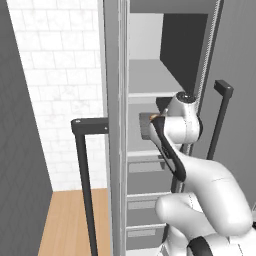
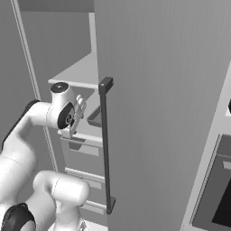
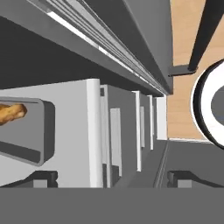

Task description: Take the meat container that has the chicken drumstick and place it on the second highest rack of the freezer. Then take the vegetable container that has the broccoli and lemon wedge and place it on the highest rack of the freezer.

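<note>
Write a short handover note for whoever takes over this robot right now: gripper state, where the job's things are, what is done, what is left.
Gripper: open, holding nothing, roughly level with the freezer shelves.
Meat container with the chicken drumstick: sitting on a light grey shelf inside the open freezer, apart from the fingers. It looks like the lower of the two shelves, so the first step seems done; check this.
Left: fetch the vegetable container with broccoli and lemon wedge and set it on the highest rack.

A rendered home kitchen: a tall grey freezer [image 1: 150, 80] stands open with light inner shelves and drawers, beside a white tiled wall [image 1: 60, 75], a wooden floor [image 1: 67, 220] and a dark oven front [image 2: 216, 189] at the far right.
</note>
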Available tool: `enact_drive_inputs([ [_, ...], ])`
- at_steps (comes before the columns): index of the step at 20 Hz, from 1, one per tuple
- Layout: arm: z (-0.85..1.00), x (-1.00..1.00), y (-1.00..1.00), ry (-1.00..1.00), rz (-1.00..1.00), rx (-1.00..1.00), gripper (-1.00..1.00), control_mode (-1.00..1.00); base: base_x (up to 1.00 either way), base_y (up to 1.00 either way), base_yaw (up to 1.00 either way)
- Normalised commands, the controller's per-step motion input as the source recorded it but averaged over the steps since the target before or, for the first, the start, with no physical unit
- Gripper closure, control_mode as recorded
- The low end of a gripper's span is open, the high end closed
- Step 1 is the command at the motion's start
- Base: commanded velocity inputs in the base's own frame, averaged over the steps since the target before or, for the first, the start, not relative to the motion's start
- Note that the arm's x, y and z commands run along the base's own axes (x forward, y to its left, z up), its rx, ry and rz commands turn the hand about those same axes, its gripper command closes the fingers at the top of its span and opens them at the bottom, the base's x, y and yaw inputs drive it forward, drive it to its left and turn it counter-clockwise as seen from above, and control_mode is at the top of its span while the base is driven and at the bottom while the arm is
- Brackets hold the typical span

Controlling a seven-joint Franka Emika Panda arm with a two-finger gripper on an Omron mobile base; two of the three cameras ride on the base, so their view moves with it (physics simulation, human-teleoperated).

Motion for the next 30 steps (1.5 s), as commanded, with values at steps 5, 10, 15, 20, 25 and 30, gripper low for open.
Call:
enact_drive_inputs([
  [5,0.73,-0.77,0.09,0.07,0.08,0.0,-1.0,-1.0,0.0,0.0,0.0],
  [10,0.59,-0.89,0.01,0.01,0.02,0.0,-1.0,-1.0,0.0,0.0,0.0],
  [15,0.54,-0.66,0.0,0.0,0.0,0.0,-1.0,-1.0,0.0,0.0,0.0],
  [20,0.46,-0.31,-0.01,0.0,0.0,0.0,-1.0,-1.0,0.0,0.0,0.0],
  [25,0.24,-0.26,-0.01,0.01,0.0,-0.01,-1.0,-1.0,0.0,0.0,0.0],
  [30,0.06,-0.31,-0.13,0.0,0.0,0.0,-1.0,-1.0,0.0,0.0,0.0],
])
